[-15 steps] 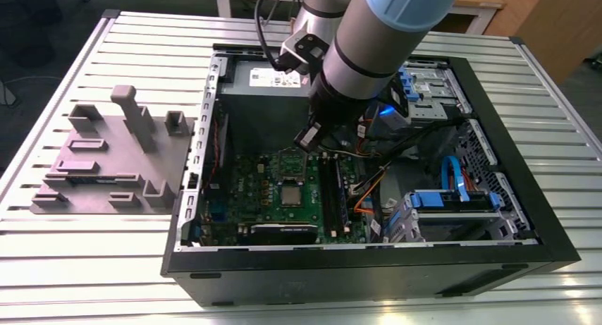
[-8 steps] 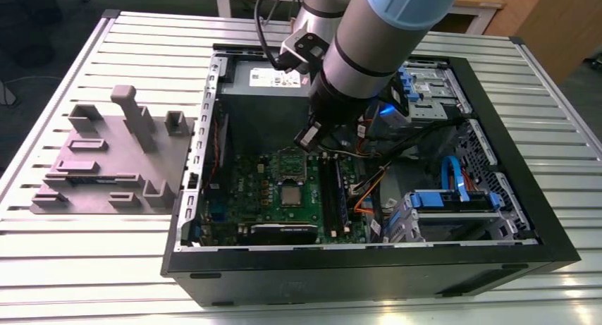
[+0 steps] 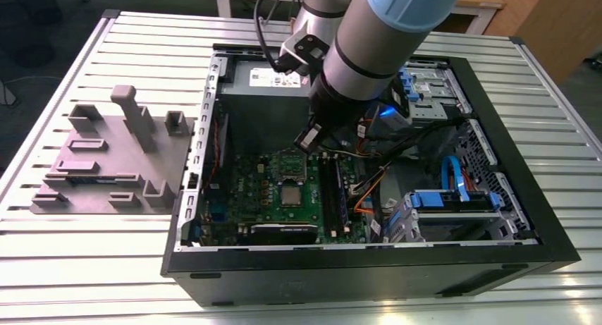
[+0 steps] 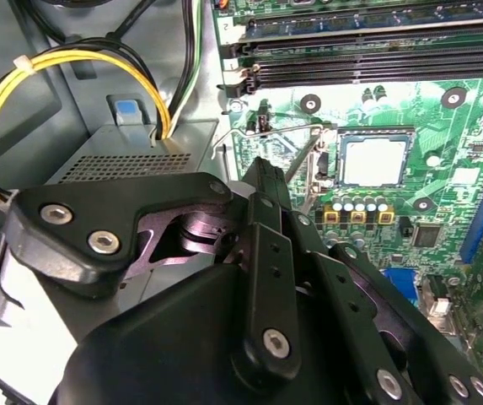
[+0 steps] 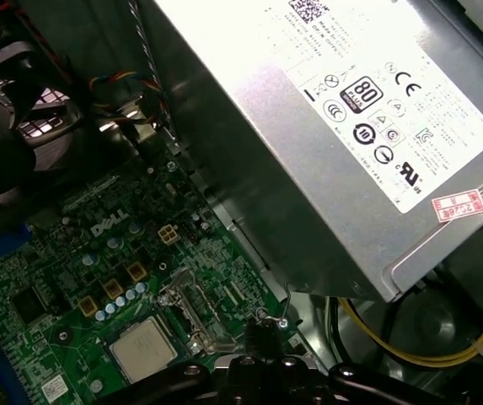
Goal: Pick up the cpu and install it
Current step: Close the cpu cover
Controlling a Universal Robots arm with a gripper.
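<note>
The cpu (image 3: 290, 195) lies flat in its socket on the motherboard (image 3: 247, 198), silvery top up, with the memory slots (image 3: 331, 191) just beside it on the exterior view's right. In both wrist views the chip sits square in the socket frame, so it looks already seated, not carried. The gripper (image 3: 314, 143) hangs above the board, between the cpu and the grey power supply (image 3: 268, 82), apart from the chip. The jaws are closed on nothing; the second wrist view shows the black linkage (image 4: 258, 278) from behind, with the tips together.

Done well, this step means the chip lies level, its edges parallel to the socket frame, no corner riding up, and nothing pressing on it at an angle; the thin retention lever (image 4: 262, 133) beside the socket should be kept clear of the linkage.

The second wrist view shows the cpu (image 4: 374, 160) with that lever raised near the socket and the yellow wires (image 4: 60, 63) by the supply. The first wrist view shows the cpu (image 5: 142, 348) from the other side, with the supply's label (image 5: 367, 93) and the socket's latch hardware (image 5: 192, 316). The exterior view alone shows the whole case (image 3: 526, 219) and the grey fixture (image 3: 113, 163) beside it on the table (image 3: 56, 268).
</note>
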